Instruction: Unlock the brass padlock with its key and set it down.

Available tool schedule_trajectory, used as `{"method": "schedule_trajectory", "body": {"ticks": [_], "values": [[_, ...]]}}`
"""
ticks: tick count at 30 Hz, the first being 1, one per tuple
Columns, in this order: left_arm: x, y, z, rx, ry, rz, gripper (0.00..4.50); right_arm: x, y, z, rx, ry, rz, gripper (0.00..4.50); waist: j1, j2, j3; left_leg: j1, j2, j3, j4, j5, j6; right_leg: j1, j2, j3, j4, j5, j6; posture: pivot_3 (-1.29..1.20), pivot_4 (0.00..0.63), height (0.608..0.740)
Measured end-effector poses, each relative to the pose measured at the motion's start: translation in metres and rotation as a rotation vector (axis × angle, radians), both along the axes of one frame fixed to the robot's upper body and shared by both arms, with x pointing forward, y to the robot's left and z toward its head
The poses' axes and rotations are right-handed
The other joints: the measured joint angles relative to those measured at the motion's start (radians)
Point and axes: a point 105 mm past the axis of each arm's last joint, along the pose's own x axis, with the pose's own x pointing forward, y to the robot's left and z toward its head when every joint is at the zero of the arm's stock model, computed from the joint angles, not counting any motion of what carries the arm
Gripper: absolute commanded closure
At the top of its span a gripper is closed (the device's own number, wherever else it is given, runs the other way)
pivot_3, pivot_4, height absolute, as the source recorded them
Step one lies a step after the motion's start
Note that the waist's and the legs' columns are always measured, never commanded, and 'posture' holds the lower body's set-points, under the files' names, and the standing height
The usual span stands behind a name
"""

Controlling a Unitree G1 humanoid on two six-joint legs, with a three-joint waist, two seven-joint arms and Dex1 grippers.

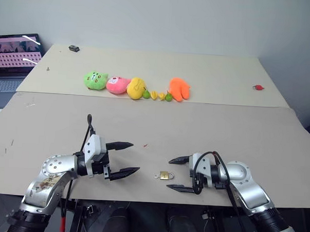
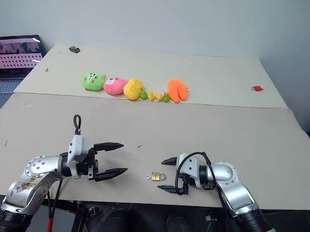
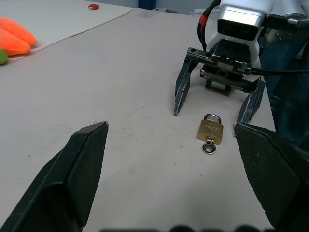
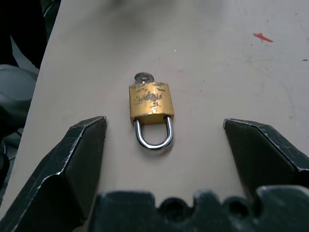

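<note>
Right gripper (image 1: 176, 174): jaws spread wide, empty, aimed level across the worktop (image 1: 236, 130) toward 9 o'clock, with the brass padlock (image 4: 150, 102) lying flat just ahead of the tips and centred on the gap, untouched. Left gripper (image 1: 126, 158): jaws likewise spread wide, empty, aimed toward 3 o'clock, facing the right gripper with the padlock between the two, nearer the right. Padlock location: near edge of the worktop, roughly 6 o'clock in the head view, shackle (image 4: 154, 135) pointing at the right gripper, key (image 4: 142, 77) seated in the keyway at the opposite end, bow toward the left gripper. Shackle appears closed; not yet unlocked. Handling judgement: small, rigid, dense for its size, smooth brass faces likely slippery against hard jaws; not fragile, but prone to skating across the worktop if nudged off-centre. Recommended hold: pinch across the two narrow sides of the body with the right jaws, clear of the shackle and keyway, leaving the key bow free for the left jaws to pinch and turn. Farther out, at 12 o'clock: row of plush toys (image 1: 136, 87); at 2 o'clock, small red item (image 1: 258, 87); at 10 o'clock, laptop (image 1: 14, 56) beside the worktop.
</note>
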Motion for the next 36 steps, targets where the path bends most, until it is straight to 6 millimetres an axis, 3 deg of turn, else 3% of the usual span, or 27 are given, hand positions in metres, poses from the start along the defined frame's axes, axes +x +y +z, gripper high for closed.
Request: {"method": "schedule_trajectory", "body": {"ticks": [9,10,15,17,18,20,29,33,36], "values": [[0.001,0.002,-0.003,-0.001,0.012,0.025,0.11,0.0,0.007,-0.003,0.019,0.002,-0.011,0.0,0.0,0.0,0.0,0.001,0.0,0.0,0.0,0.0,0.0,0.0,0.0,0.0,0.0,0.0,0.0,0.0,0.15,0.717],[0.001,0.003,-0.003,-0.001,0.013,0.028,0.0,-0.001,0.008,-0.003,0.016,0.0,-0.005,0.58,0.0,0.0,0.0,0.001,0.0,0.0,0.0,0.0,0.0,0.0,0.0,0.0,0.0,0.0,0.0,0.0,0.15,0.717],[0.004,0.004,-0.003,-0.001,0.014,0.039,0.0,-0.002,0.008,-0.004,0.014,-0.012,0.005,2.23,0.001,0.0,0.0,0.001,0.0,0.0,0.0,0.0,0.0,0.0,0.0,0.0,0.0,0.0,0.0,0.0,0.15,0.717],[0.004,0.004,-0.003,-0.001,0.013,0.042,0.0,-0.001,0.008,-0.004,0.014,-0.017,0.006,2.62,0.001,0.0,0.0,0.001,0.0,0.0,0.0,0.0,0.0,0.0,0.0,0.0,0.0,0.0,0.0,0.0,0.15,0.717],[0.005,0.005,-0.003,0.001,0.011,0.044,0.0,0.0,0.007,-0.004,0.014,-0.021,0.005,3.18,0.001,0.0,0.0,0.001,0.0,0.0,0.0,0.0,0.0,0.0,0.0,0.0,0.0,0.0,0.0,0.0,0.15,0.717],[0.009,0.007,-0.004,0.003,0.009,0.054,0.0,0.0,0.008,-0.002,0.016,-0.031,0.013,3.59,0.001,0.0,0.0,0.001,0.0,0.0,0.0,0.0,0.0,0.0,0.0,0.0,0.0,0.0,0.0,0.0,0.15,0.717],[0.02,0.013,-0.008,0.013,0.044,0.089,0.0,0.003,0.004,-0.002,0.011,-0.053,0.019,3.59,0.003,0.0,0.0,0.001,0.0,0.0,0.001,0.0,0.0,0.001,0.0,0.0,0.0,0.001,0.001,0.0,0.15,0.717],[0.023,0.008,-0.013,-0.034,0.331,0.089,0.0,0.031,-0.009,0.01,-0.021,-0.141,-0.069,3.59,0.001,0.0,0.0,0.001,0.0,0.0,0.001,0.0,0.0,0.0,0.0,0.0,0.001,0.002,0.002,0.0,0.15,0.717],[0.019,-0.003,-0.006,-0.094,0.534,0.034,0.0,0.044,-0.016,0.024,-0.041,-0.229,-0.094,3.59,0.0,0.0,0.0,-0.001,0.0,-0.001,0.001,0.0,0.0,0.0,0.0,0.0,0.001,0.0,0.002,0.0,0.15,0.717]]}}
